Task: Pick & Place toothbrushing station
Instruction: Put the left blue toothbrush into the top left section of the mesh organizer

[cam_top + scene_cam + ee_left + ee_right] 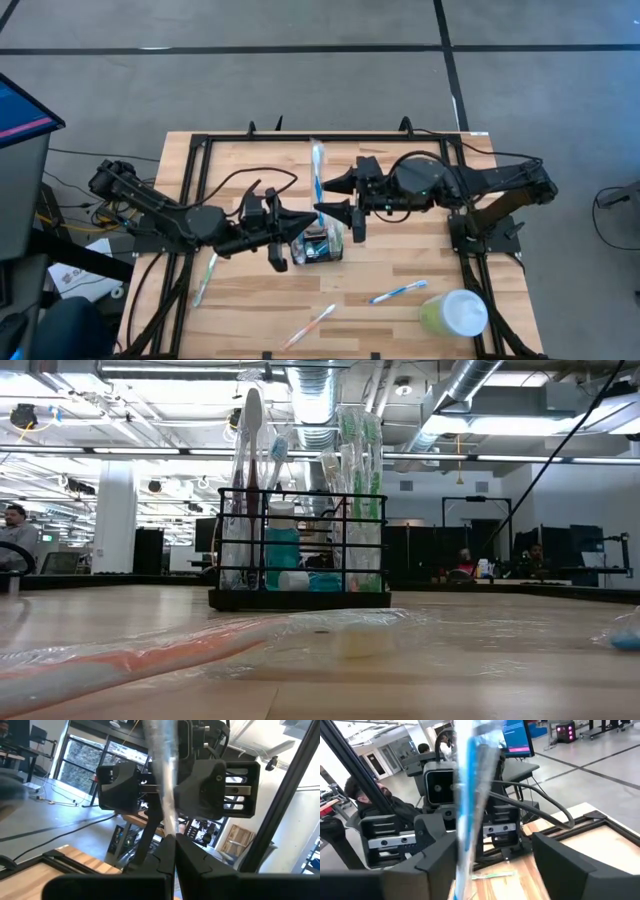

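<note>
At the middle of the table, we are seeing the toothbrushing station, a black slotted holder already stuffed with wrapped brushes, standing upright between the two arms; from the low view its bars and contents are standing straight and level. A wrapped blue toothbrush is held in the air well above it, leaning toward the far edge; in the right wrist view that same brush is running up between the dark fingers.

The right gripper is sitting just beside the brush's upper part, its jaws parted around the wrapper and not yet pinching it; the left gripper is clenched tight, well above the holder, and the left wrist view suggests its tips are nipping the foot of the wrapper, though we cannot be sure.

We are judging the risks this way: if the right jaws are closing on crinkly film rather than the handle, the brush is likely sliding through; if the two arms are pulling against each other, the light holder is liable to tip or skid; the grippers are crowding close, so a small misjudged move is risking a knock. A pale green cup and loose toothbrushes are lying well apart, out of harm.
</note>
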Controlling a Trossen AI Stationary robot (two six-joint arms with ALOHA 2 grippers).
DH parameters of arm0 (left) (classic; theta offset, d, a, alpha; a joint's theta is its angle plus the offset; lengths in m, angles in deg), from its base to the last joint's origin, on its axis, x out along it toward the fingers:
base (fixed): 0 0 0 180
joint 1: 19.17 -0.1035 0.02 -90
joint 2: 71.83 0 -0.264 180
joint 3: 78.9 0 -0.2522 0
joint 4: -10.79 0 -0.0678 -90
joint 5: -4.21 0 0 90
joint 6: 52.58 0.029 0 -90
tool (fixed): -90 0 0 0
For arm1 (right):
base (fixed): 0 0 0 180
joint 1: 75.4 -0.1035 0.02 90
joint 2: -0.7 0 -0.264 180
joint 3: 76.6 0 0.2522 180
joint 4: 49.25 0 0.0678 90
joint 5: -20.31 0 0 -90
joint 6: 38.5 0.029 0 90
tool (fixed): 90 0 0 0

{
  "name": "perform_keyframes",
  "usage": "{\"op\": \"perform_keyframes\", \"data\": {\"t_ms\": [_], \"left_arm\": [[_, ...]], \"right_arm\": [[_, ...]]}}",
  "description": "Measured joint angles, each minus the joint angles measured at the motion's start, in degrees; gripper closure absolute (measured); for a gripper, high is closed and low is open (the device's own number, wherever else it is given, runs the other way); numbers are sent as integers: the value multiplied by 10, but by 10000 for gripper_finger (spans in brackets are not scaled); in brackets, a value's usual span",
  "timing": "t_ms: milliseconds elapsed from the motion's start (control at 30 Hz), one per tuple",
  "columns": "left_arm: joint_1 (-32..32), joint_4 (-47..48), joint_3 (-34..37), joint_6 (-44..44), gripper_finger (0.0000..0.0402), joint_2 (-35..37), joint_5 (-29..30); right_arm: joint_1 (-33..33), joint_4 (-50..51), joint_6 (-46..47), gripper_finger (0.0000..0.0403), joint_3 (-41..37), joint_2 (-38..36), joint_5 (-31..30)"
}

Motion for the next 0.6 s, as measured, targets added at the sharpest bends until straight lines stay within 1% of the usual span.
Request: {"op": "perform_keyframes", "data": {"t_ms": [67,133,200,300,333,367,500,600], "left_arm": [[0,0,0,0,401,0,0],[0,0,0,0,401,0,1],[-1,2,0,0,401,0,1],[-1,4,0,0,401,0,3],[-1,4,0,0,401,-1,3],[-1,4,0,0,401,-1,2],[-1,16,0,-15,397,-1,1],[8,65,0,-51,381,12,1]], "right_arm": [[0,0,0,193,0,0,0],[0,1,0,233,0,0,0],[0,4,-4,283,0,0,3],[0,6,-15,364,0,0,25],[0,6,-21,380,1,0,29],[-1,6,-26,385,1,-1,29],[0,13,-28,374,1,-1,29],[0,26,-30,389,0,-1,29]]}}
